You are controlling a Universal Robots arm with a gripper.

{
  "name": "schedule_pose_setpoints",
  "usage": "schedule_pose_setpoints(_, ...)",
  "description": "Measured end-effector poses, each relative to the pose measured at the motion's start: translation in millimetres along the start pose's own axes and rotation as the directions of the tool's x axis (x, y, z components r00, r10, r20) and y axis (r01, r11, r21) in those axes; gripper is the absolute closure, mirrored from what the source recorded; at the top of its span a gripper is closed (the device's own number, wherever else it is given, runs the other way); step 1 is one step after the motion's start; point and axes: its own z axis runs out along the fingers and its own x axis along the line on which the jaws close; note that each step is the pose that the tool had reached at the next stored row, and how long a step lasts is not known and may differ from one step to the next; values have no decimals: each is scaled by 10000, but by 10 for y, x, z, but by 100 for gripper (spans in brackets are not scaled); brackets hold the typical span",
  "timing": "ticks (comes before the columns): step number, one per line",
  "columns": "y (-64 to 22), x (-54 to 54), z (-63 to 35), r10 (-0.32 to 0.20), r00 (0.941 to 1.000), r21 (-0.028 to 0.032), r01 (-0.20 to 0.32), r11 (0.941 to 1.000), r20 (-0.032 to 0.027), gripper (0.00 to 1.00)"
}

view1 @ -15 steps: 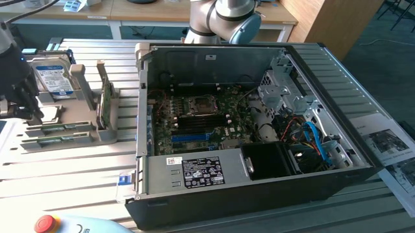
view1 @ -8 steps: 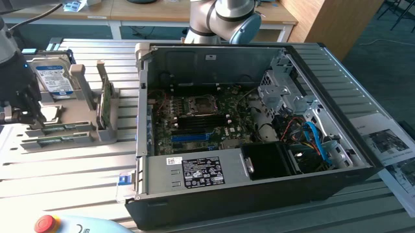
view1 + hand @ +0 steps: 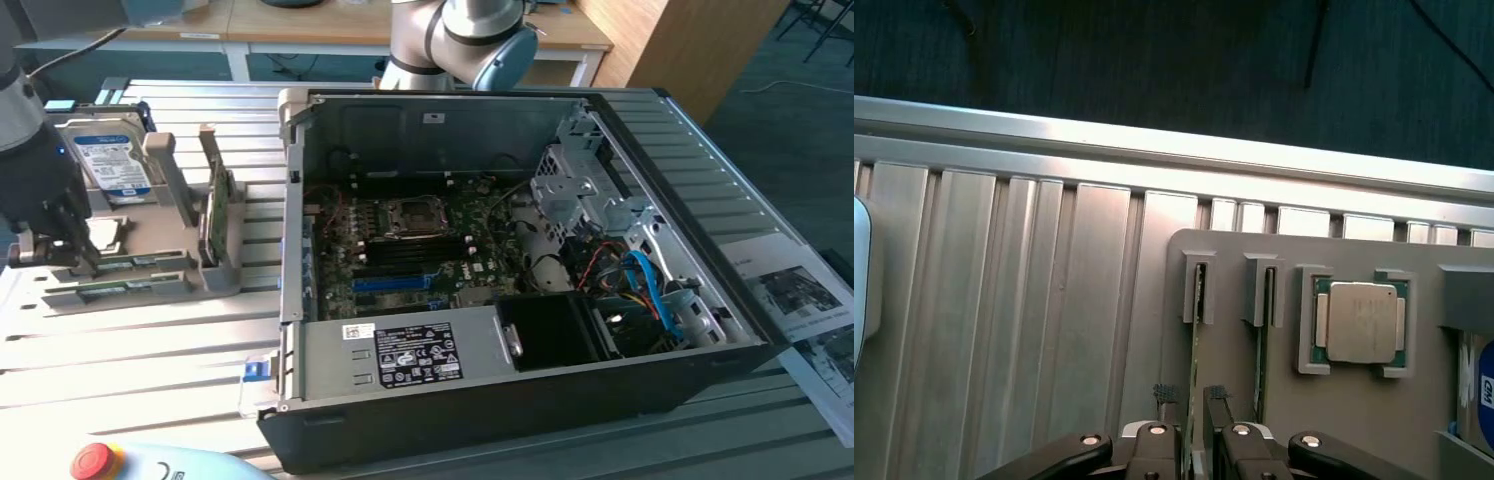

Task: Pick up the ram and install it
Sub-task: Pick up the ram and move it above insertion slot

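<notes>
Ram [image 3: 1193,365]: stands on its long edge in a narrow slot of the grey holder [image 3: 1226,345], seen from the wrist as a thin green line. Runs straight between the fingertips of the claw [image 3: 1192,395], with one ribbed pad [image 3: 1167,393] on each side. Claw: jaws apart, straddling the stick, not pressed shut on it. Hangs low over the holder's end at the exterior view's left.

Next slot over: a second green stick [image 3: 1262,350], also on edge, parallel to the ram, outside the jaws. Beyond that, a silver-topped processor [image 3: 1359,320], flat in a square recess of the same holder. Further along, a hard drive [image 3: 114,160] with a blue-and-white label, propped upright at the holder's far part in the exterior view, and a broader green card [image 3: 214,215] standing on edge at the side nearest the computer.

Under the holder: a slatted metal tabletop [image 3: 147,360]. To the exterior view's right of it, an open black computer case [image 3: 534,400] on its side, motherboard [image 3: 414,250] bare, blue cables [image 3: 647,285] near the drive bays. Behind the case, the arm's grey joint [image 3: 467,40] with a blue cap. At the near edge, a red button [image 3: 94,460]; at the exterior view's right, printed sheets [image 3: 801,290].
</notes>
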Motion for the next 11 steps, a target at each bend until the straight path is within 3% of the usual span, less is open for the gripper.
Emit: schedule_pose_setpoints(11,-8,16,199,0,10000,0,0,10000,0,76)
